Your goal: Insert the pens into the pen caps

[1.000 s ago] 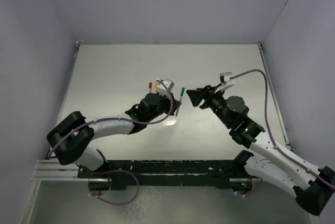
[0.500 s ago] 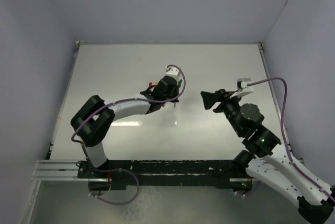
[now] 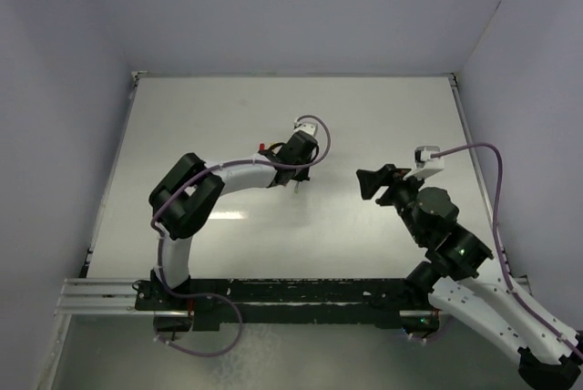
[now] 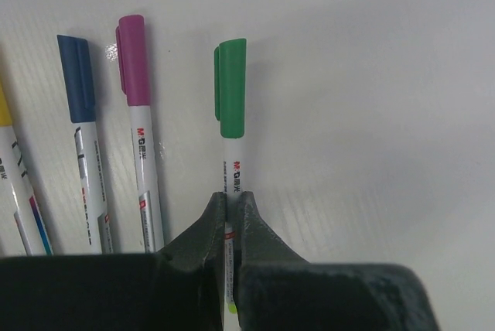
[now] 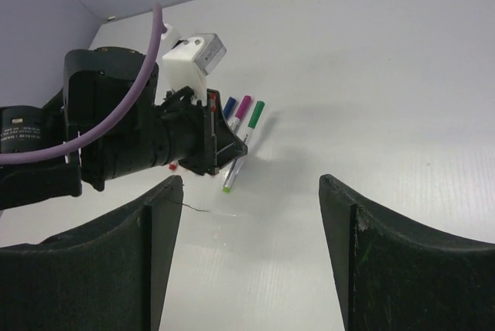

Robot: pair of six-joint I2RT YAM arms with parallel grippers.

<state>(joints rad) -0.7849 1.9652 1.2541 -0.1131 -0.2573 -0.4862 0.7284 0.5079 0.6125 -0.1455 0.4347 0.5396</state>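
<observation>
In the left wrist view my left gripper [image 4: 230,201] is shut on the white barrel of the green-capped pen [image 4: 232,165], near its rear end; the green cap [image 4: 231,87] sits on its far end. To its left, lying parallel on the table, are a magenta-capped pen [image 4: 139,138], a blue-capped pen [image 4: 83,138] and a yellow-marked one [image 4: 14,176] at the frame's edge. My right gripper [image 5: 250,184] is open and holds nothing, a little way from the left gripper [image 5: 232,147] and the green-capped pen [image 5: 246,134]. From above, the left gripper [image 3: 294,171] hides most pens; the right gripper [image 3: 366,182] stands to its right.
The white table [image 3: 383,117] is walled at the back and on both sides. A small red piece [image 3: 262,146] shows beside the left wrist. A thin dark thread [image 5: 193,207] lies on the table near the right gripper's left finger.
My left arm has come down toward the table with the green-capped pen. My right gripper has opened wider and drawn back to the right, away from the pen.
</observation>
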